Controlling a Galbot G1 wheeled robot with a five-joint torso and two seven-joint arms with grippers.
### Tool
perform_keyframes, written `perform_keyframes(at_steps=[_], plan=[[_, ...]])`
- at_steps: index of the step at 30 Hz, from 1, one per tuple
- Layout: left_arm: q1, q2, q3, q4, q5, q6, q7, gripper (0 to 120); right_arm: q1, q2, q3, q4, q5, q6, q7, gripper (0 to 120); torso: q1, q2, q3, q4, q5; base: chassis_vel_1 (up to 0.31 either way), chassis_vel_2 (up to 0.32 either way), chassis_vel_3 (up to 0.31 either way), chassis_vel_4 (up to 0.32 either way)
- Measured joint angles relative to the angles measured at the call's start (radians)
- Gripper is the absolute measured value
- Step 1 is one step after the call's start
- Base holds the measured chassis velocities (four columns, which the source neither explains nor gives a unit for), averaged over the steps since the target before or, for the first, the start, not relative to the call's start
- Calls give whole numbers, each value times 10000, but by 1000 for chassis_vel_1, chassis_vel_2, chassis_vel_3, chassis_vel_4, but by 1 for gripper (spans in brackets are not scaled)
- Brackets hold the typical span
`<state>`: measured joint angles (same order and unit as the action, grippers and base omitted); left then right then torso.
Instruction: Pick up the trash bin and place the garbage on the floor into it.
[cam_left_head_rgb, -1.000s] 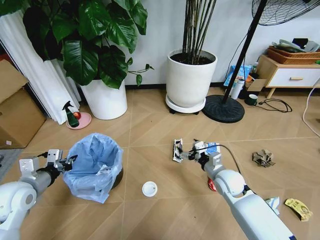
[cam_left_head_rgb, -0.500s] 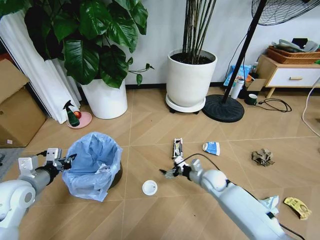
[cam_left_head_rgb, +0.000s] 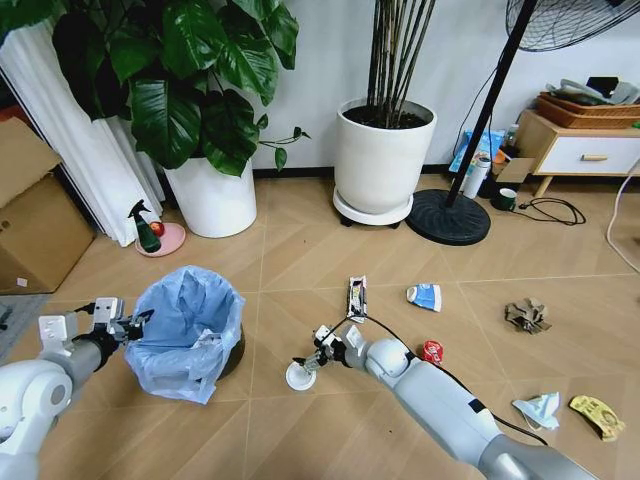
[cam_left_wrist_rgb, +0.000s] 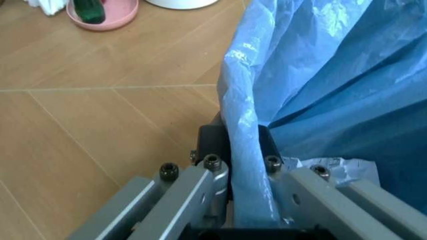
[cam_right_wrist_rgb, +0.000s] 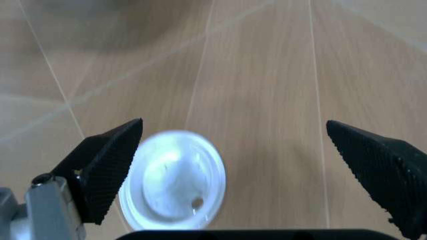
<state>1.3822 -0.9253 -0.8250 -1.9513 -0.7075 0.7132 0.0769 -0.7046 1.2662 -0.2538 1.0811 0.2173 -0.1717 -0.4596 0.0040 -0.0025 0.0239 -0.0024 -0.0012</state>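
Left tool (cam_left_wrist_rgb: 243, 172) is clamped on the rim of the small round dark trash bin (cam_left_head_rgb: 232, 352), pinching its crinkly light blue plastic liner bag (cam_left_wrist_rgb: 320, 85) between both fingers. Seen from the head camera, this tool (cam_left_head_rgb: 137, 321) sits at the bin's outer left edge, and the bin rests on the light brown herringbone wooden floor (cam_left_head_rgb: 300, 440).

Right tool (cam_left_head_rgb: 307, 361) is spread wide, low over the floor, directly above the flat white plastic disc (cam_left_head_rgb: 299, 376). In the right wrist view, the disc (cam_right_wrist_rgb: 172, 180) lies just inside one black ribbed finger (cam_right_wrist_rgb: 110, 162), while the other finger (cam_right_wrist_rgb: 377, 172) stands well clear of it.

Behind the right tool lie a black-and-white wrapper (cam_left_head_rgb: 356, 297), a blue wrapper (cam_left_head_rgb: 424, 296) and a crushed red can (cam_left_head_rgb: 432, 351). Farther out beyond the right arm lie brown crumpled paper (cam_left_head_rgb: 527, 316), a pale blue face mask and a yellow wrapper (cam_left_head_rgb: 597, 416).
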Motion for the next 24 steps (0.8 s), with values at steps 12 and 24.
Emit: perform_keyframes(at_steps=[12,24], plan=[[-84,28,84,23,-16,30,-4,0,-119,348,210,-929,-664,180,83,100,0,0,0,1,2,0,0,0,0],[-58,14,86,-3,-9,29,6,0,13,743,291,-1698,-941,468,179,100,0,0,0,2,2,0,0,0,0]])
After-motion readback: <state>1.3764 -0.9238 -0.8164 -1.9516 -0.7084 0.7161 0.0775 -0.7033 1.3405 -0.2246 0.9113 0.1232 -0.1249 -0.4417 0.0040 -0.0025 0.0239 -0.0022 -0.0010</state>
